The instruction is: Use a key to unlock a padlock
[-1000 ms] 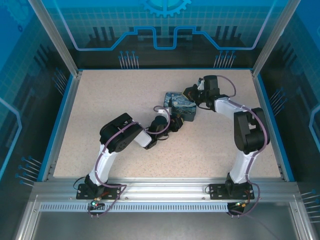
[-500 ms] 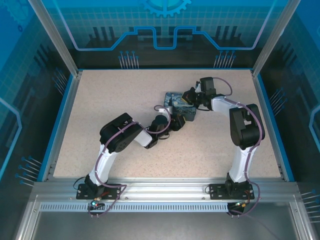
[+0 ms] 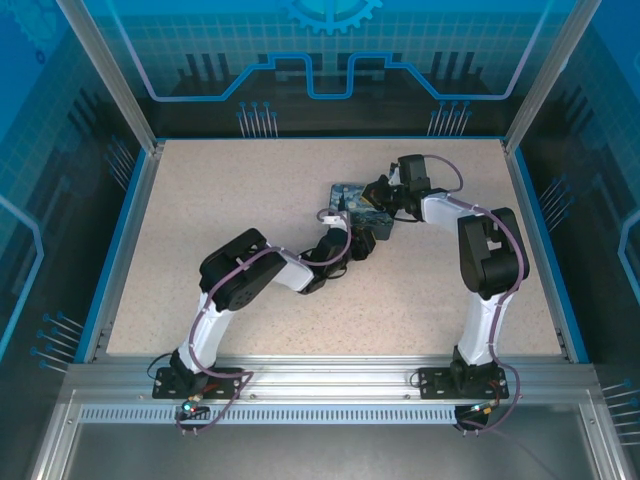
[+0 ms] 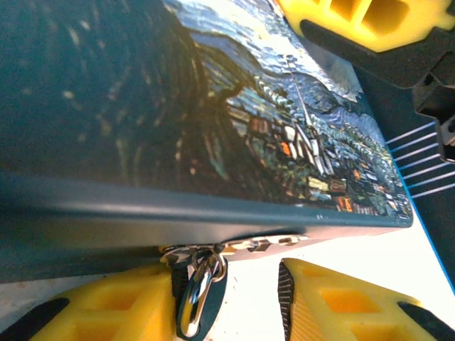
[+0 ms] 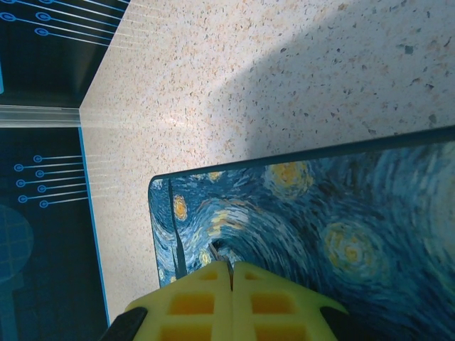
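The night-sky painted box [image 3: 352, 200] lies mid-table with both grippers at it. My right gripper [image 3: 380, 190] rests on the box's top [image 5: 341, 227], shut on the key [image 5: 223, 260], a thin dark sliver poking out between the yellow fingertips [image 5: 192, 302]. My left gripper [image 3: 360, 244] sits low at the box's near side [image 4: 142, 106], open. The padlock [image 4: 199, 288], a small shiny metal piece, hangs under the box's lower edge beside my left finger [image 4: 106, 312], with a glinting metal strip [image 4: 274, 245] running right from it. The other finger [image 4: 341, 305] stands apart from it.
The speckled tabletop [image 3: 230, 190] has blue rails [image 3: 128, 230] and glass walls round it. One yellow finger of the right gripper [image 4: 370, 18] shows above the box in the left wrist view. Bare tabletop [image 5: 234, 78] lies beyond the box.
My left gripper has turned a little, staying at the box. My right gripper lowered onto the box, then held.
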{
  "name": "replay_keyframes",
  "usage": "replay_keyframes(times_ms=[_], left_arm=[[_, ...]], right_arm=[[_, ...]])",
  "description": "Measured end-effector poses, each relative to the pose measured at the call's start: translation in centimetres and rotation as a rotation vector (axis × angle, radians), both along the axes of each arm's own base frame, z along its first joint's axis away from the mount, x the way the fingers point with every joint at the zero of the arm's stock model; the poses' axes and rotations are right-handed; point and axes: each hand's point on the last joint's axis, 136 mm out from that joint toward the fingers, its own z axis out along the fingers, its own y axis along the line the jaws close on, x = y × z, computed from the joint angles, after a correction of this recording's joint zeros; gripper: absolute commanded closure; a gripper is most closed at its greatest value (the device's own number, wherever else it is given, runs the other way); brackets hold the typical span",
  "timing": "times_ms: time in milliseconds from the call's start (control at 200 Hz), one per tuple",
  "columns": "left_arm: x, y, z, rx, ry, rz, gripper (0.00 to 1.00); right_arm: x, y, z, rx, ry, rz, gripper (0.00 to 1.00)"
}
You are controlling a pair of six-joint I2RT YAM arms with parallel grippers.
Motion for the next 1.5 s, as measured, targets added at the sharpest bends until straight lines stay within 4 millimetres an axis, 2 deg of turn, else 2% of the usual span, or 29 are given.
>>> replay_keyframes(times_ms=[160, 305, 460, 655, 805, 985, 1055, 1121, 1246, 1336, 1421, 1501], left_arm=[[0.3, 0.1, -0.3, 0.027, 0.024, 0.047, 0.68], [0.4, 0.2, -0.5, 0.039, 0.039, 0.072, 0.70], [0.6, 0.3, -0.7, 0.050, 0.054, 0.090, 0.80], [0.7, 0.0, -0.5, 0.047, 0.049, 0.082, 1.00], [0.3, 0.4, -0.5, 0.036, 0.056, 0.062, 1.00], [-1.4, 2.7, -0.3, 0.020, 0.111, 0.019, 1.00], [-2.1, 3.7, -0.3, 0.009, 0.137, 0.004, 1.00], [-2.9, 4.5, -0.2, 0.001, 0.162, -0.008, 1.00], [-4.7, 5.7, 0.1, -0.003, 0.213, -0.040, 1.00], [-5.6, 6.2, 0.7, -0.011, 0.244, -0.072, 1.00], [-6.3, 6.4, 1.4, -0.029, 0.271, -0.097, 1.00], [-6.7, 6.6, 2.0, -0.050, 0.298, -0.109, 1.00]], right_arm=[[0.1, 0.0, 0.0, -0.002, -0.002, -0.003, 1.00], [0.0, 0.0, 0.0, -0.002, -0.002, -0.002, 1.00], [0.1, 0.0, 0.0, -0.002, -0.006, -0.003, 1.00], [0.3, 0.0, 0.0, 0.000, -0.012, -0.003, 1.00], [0.2, 0.0, 0.0, 0.001, -0.011, -0.002, 1.00], [0.0, 0.3, 0.6, 0.016, -0.013, 0.014, 1.00], [-0.2, 0.4, 1.9, 0.027, -0.031, 0.018, 1.00], [-0.4, 0.5, 3.8, 0.043, -0.066, 0.027, 1.00], [-2.2, 0.5, 8.1, 0.082, -0.142, 0.046, 1.00], [-4.8, 0.5, 10.8, 0.105, -0.196, 0.066, 1.00], [-8.0, 0.8, 12.0, 0.124, -0.224, 0.098, 1.00], [-11.2, 0.9, 11.8, 0.136, -0.229, 0.124, 1.00]])
